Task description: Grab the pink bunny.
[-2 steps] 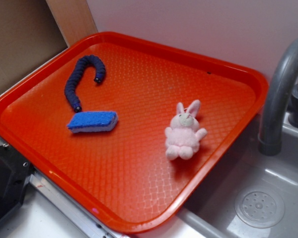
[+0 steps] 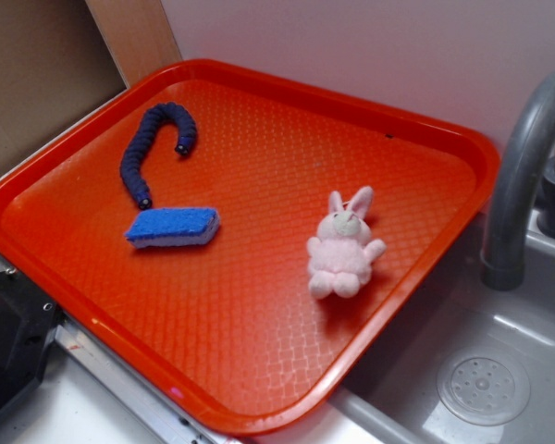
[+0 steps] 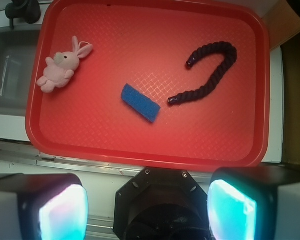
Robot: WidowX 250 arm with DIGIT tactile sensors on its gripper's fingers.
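Pale wall runs behind the surface, and an orange-red tray (image 2: 259,388) sits on it beside a grey sink (image 2: 499,370) with a curved grey faucet (image 2: 518,176). I read the tray as the staging area: three soft items lie on its textured floor, the bunny well apart from the other two, which leaves room to come down on it without nudging the others.

From the wrist view my end effector (image 3: 147,210) hangs high above the tray's near rim, empty, its two fingers (image 3: 62,212) wide apart at the bottom of the frame. I see it only in that view; the exterior camera does not catch it.

The pink bunny (image 2: 344,245) lies on its back near the tray's sink-side edge, ears pointing toward the wall, arms and feet splayed. A blue sponge (image 2: 173,227) rests near the tray's middle, and a dark navy braided rope (image 2: 153,148) curls in a hook just beyond it.

In the wrist view the bunny sits in the upper left corner, far off the end effector's centre line. My judgement is that I need to travel across and forward over the tray before descending, then close across its plush body.
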